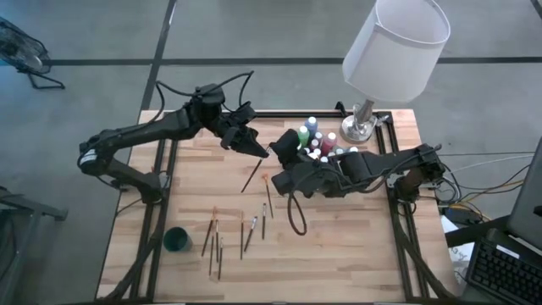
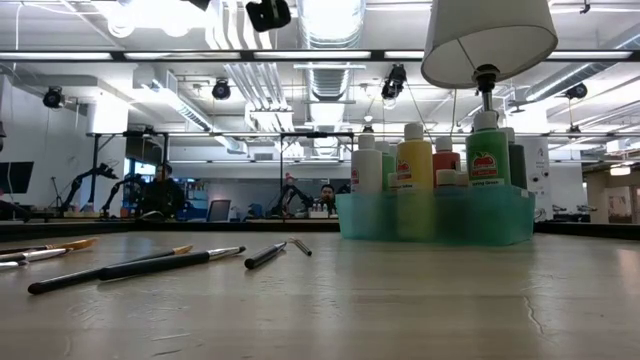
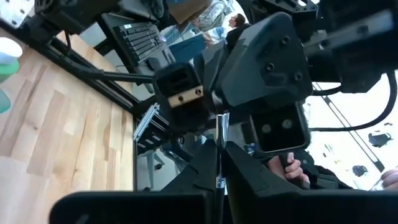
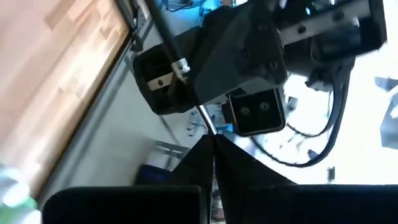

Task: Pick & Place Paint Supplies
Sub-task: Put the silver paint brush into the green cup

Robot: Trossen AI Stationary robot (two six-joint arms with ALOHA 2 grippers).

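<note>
Both fingers (image 1: 269, 153) on one brush (image 1: 251, 174)

You had a pale, striped wooden table (image 1: 339, 246) under a white lampshade (image 1: 396, 42). Beside the lamp, the translucent green tray (image 2: 440, 218) held white-capped bottles (image 2: 415, 165) in yellow, green, red and white, and a dark green cup (image 1: 177, 240) stood well apart from it.

Overhead cam looks down; low cam level w/ table (image 2: 420, 310).
</note>
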